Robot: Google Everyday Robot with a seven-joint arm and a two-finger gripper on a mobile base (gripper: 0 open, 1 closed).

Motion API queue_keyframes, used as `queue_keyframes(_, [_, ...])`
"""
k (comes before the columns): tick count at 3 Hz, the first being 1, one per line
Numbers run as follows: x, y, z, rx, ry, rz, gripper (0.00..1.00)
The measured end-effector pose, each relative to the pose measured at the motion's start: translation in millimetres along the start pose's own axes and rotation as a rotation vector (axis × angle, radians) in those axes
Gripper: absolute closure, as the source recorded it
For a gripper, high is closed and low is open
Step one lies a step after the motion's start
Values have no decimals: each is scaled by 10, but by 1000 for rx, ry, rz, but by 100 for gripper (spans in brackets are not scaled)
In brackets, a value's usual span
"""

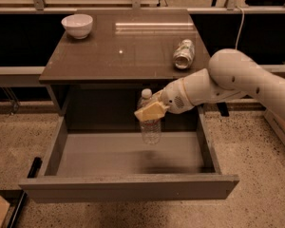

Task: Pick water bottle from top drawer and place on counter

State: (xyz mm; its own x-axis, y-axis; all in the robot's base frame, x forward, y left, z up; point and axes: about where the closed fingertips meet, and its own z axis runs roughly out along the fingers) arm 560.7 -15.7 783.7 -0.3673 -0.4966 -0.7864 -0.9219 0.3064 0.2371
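The water bottle (149, 122), clear and ribbed with a white cap, hangs upright above the open top drawer (128, 186), clear of its grey inner floor. My gripper (152, 110), with tan finger pads, reaches in from the right on a white arm and is shut on the bottle's upper body. The bottle's cap is just below the front edge of the counter (123, 51), a glossy dark brown top behind and above the drawer.
A white bowl (77, 25) stands at the counter's back left. A silvery can lies on its side at the counter's right. Speckled floor surrounds the cabinet; a dark bar lies at the lower left.
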Motion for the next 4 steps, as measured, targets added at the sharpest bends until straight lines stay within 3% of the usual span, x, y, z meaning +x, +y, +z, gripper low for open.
queue_keyframes(1, [-481, 32, -622, 18, -13, -42, 100])
queue_keyframes(2, [-831, 39, -1100, -5, -2, -39, 100])
queue_keyframes(3, [-1247, -76, -1424, -4, -3, -7, 100])
queue_keyframes(4, [-1487, -107, -1662, 47, -35, -37, 100])
